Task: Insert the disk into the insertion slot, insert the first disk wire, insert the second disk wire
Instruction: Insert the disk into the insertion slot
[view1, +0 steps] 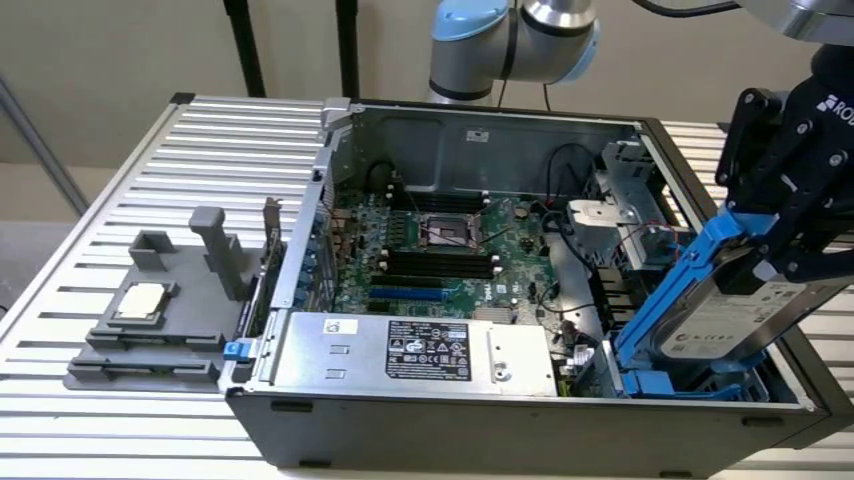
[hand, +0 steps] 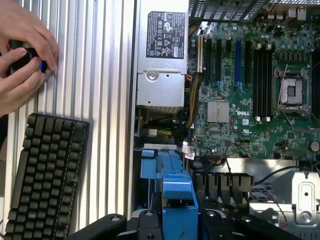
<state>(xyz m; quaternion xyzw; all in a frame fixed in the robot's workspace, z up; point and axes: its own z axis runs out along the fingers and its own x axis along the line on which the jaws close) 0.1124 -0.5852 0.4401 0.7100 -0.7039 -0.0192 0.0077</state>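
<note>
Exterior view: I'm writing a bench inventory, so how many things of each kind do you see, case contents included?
Computer case: 1
Motherboard: 1
Power supply box: 1
Disk in blue carrier: 1
Grey fixture: 1
Total: 5

Ribbed metal counter (view1: 240, 130) carries open computer case (view1: 534, 430), grey fixture block (view1: 160, 350); black keyboard (hand: 45, 175) lies on it beside case.

Disk (hand: 178, 197), blue carrier edge-on, gripped in hand (hand: 178, 221); keyboard (hand: 45, 175) on slatted table (hand: 105, 75); motherboard (hand: 250, 85) exposed.
</note>
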